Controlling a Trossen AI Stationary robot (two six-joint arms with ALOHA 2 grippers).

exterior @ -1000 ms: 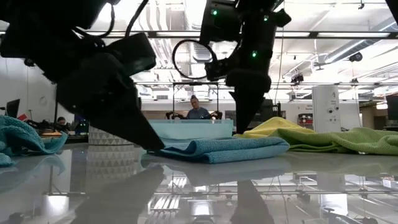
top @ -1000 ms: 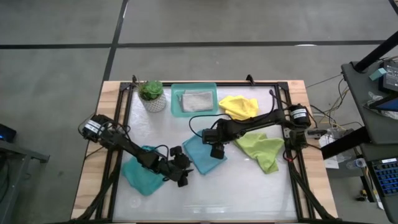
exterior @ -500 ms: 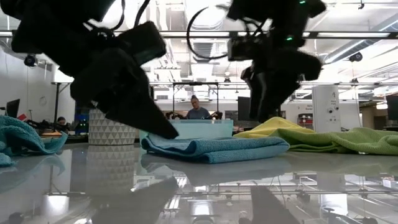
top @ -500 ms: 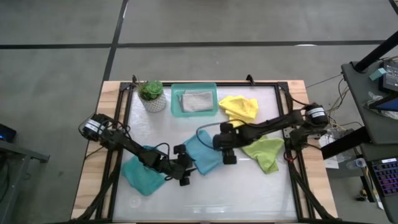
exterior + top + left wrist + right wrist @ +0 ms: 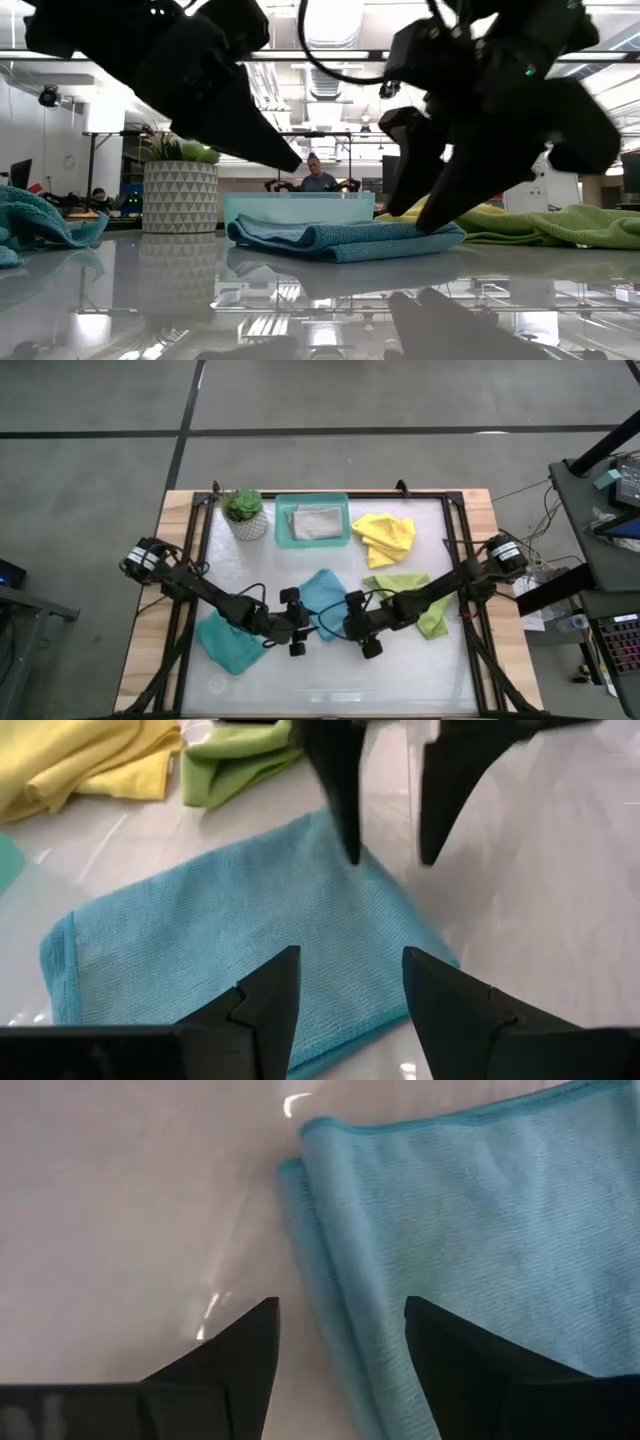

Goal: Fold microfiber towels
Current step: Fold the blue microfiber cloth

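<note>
Glossy white tabletop (image 5: pixel 420 680) carries a folded teal-blue towel (image 5: pixel 325 592) at its centre. Left gripper (image 5: pixel 296 633) and right gripper (image 5: pixel 358 632), fingers spread and empty, flank its near edge.

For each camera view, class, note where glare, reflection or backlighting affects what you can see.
Low view: bright ceiling lights backlight both arms into silhouettes, and the glossy table mirrors the folded blue towel. Left wrist view: pale streaks of glare cross the table beside the towel. Right wrist view: small bright glints near the towel's edge. High view: even light, faint sheen along the table's near edge.
</note>
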